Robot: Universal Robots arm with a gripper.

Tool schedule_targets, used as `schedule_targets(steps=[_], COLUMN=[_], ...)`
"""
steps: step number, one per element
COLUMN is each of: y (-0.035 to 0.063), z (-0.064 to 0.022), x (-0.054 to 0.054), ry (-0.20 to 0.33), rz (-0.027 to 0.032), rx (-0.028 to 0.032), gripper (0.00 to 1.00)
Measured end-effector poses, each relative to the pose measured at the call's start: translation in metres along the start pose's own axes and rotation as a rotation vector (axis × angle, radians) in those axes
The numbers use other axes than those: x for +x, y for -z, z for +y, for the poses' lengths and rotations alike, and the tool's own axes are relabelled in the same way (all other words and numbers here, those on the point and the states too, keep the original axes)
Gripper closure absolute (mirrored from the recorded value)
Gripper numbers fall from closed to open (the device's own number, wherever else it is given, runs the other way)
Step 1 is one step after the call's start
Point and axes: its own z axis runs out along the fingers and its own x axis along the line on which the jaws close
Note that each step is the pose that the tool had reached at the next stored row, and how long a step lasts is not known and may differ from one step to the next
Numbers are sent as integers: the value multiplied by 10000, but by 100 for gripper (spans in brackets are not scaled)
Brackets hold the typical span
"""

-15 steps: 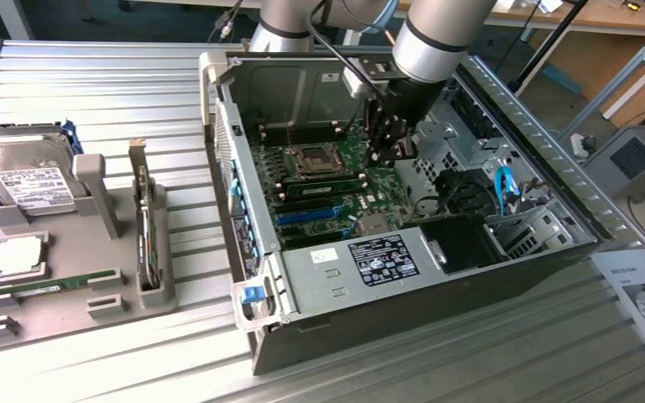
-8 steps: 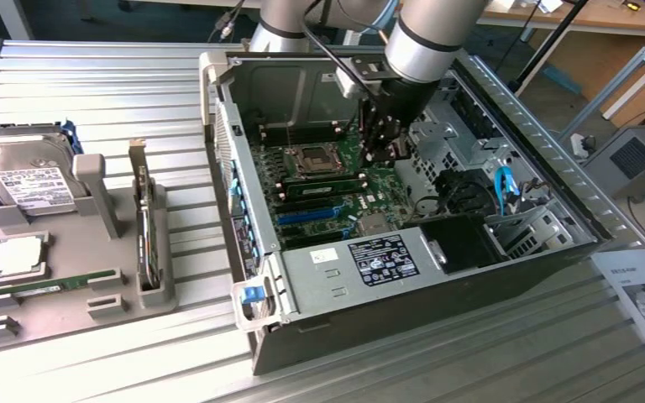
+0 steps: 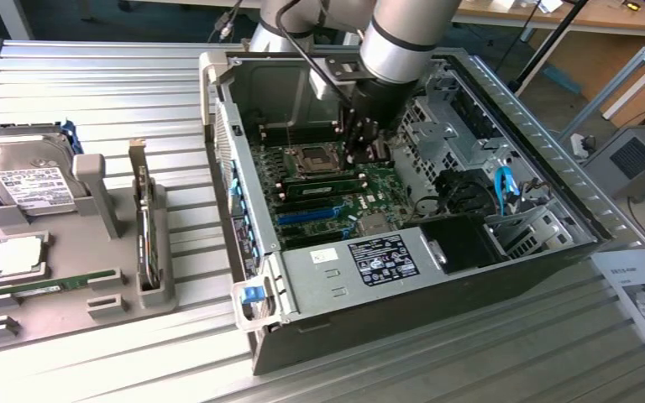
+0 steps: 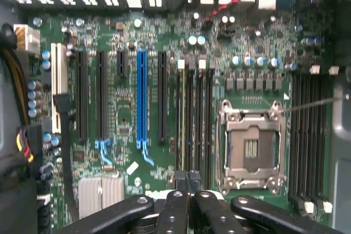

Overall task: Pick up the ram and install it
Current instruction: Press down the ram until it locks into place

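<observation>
Your jaws (image 4: 187, 190) closed, pinching nothing visible, inside open grey computer case (image 3: 547, 159) over green motherboard (image 4: 123, 113). Thin green ram stick (image 3: 48, 285) lies in grey holder (image 3: 98, 210) on table. Light, stiff, fragile: grip long edges, avoid chips.

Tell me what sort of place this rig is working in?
Likely a robotics lab or workshop bench: an open computer case on a ribbed metal table, a grey parts holder with a hard drive, wooden workbenches behind.

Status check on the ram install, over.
Tool shut, down inside the computer case over the motherboard. One ram stick in the gray holder outside. Nothing blocking, over.
</observation>
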Motion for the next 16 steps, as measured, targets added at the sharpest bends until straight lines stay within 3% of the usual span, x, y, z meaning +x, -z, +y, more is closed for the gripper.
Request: schedule_targets(steps=[8, 16], y=[1, 1], z=[209, 279], x=[-1, 0], ry=[2, 2], rz=[0, 1], rx=[30, 38], gripper=[89, 89])
